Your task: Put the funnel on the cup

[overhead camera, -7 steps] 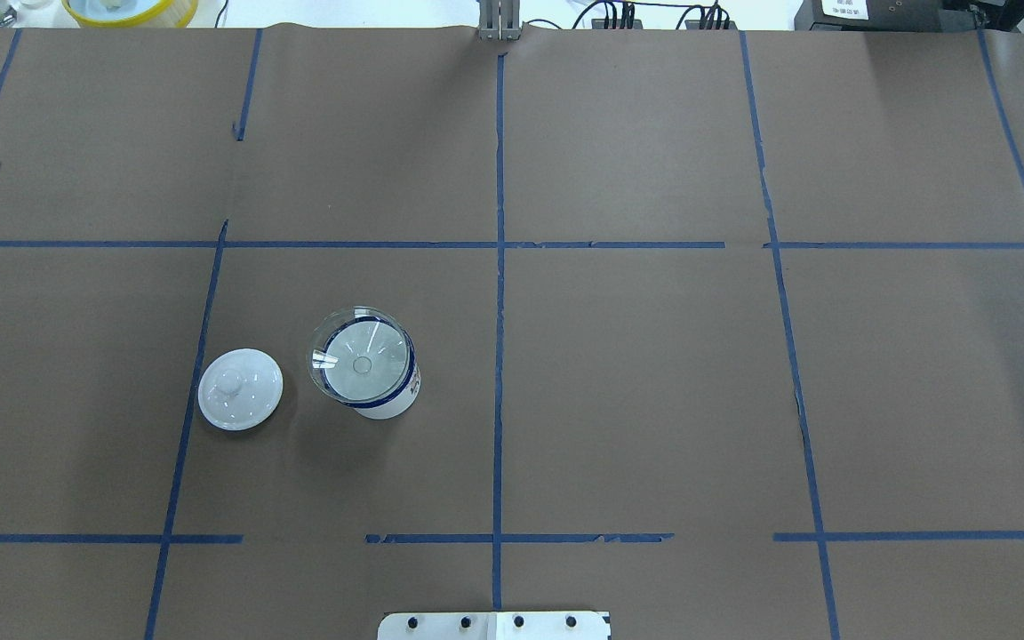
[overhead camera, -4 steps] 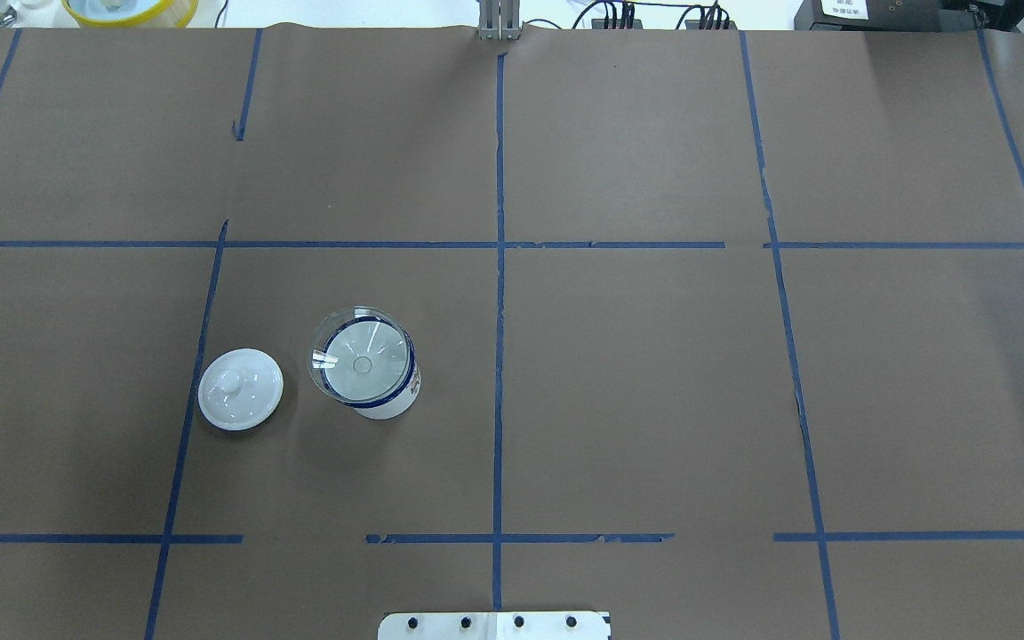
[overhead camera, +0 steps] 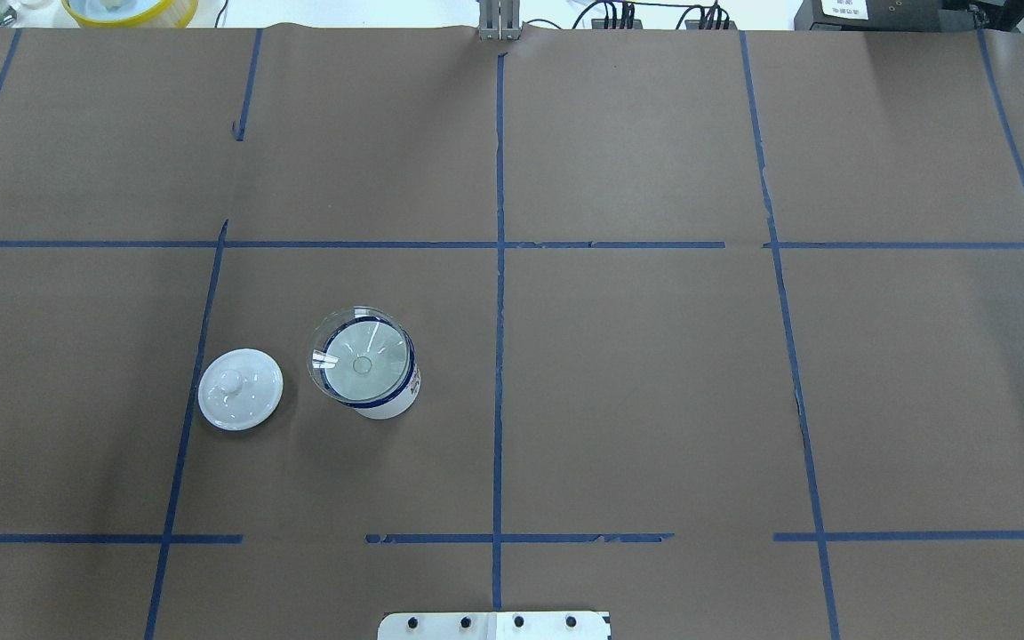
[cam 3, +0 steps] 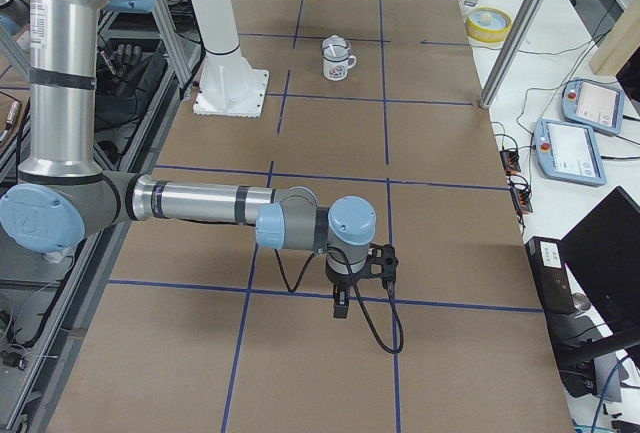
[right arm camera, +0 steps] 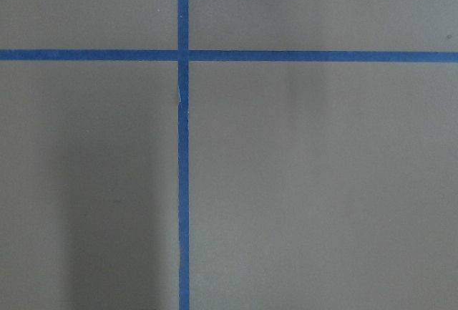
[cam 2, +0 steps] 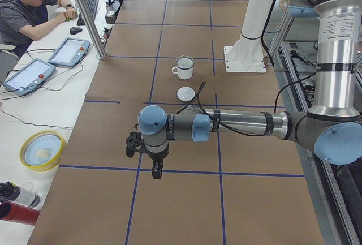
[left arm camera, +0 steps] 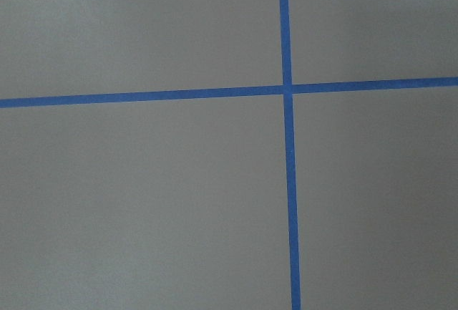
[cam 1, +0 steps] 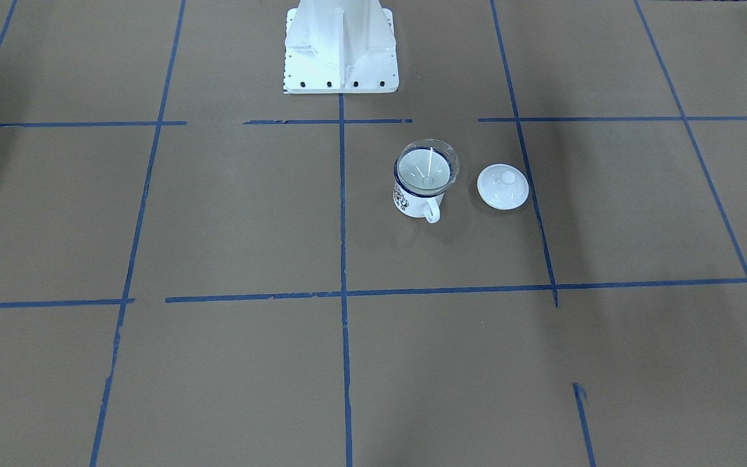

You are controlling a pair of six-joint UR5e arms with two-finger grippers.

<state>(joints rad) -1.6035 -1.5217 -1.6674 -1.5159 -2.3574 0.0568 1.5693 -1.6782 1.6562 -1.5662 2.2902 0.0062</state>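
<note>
The clear funnel point(overhead camera: 361, 356) sits upright in the mouth of the white mug with the dark blue rim point(overhead camera: 385, 405), left of the table's middle. In the front-facing view the funnel point(cam 1: 426, 170) rests on the cup point(cam 1: 414, 202), whose handle points toward the camera. No gripper touches them. My left gripper point(cam 2: 156, 171) hangs over the table's left end, far from the cup point(cam 2: 184, 68). My right gripper point(cam 3: 342, 305) hangs over the right end, far from the cup point(cam 3: 338, 59). I cannot tell whether either is open or shut. Both wrist views show only brown paper and blue tape.
A round white domed lid with a knob point(overhead camera: 240, 389) lies just left of the cup. The robot's white base point(cam 1: 340, 45) stands at the near edge. A yellow bowl point(overhead camera: 130, 9) sits beyond the far left edge. An operator point(cam 2: 31, 7) sits at a side desk.
A dark part of my left arm at the overhead view's left edge has moved out of that view. The funnel, cup and lid have not moved.
</note>
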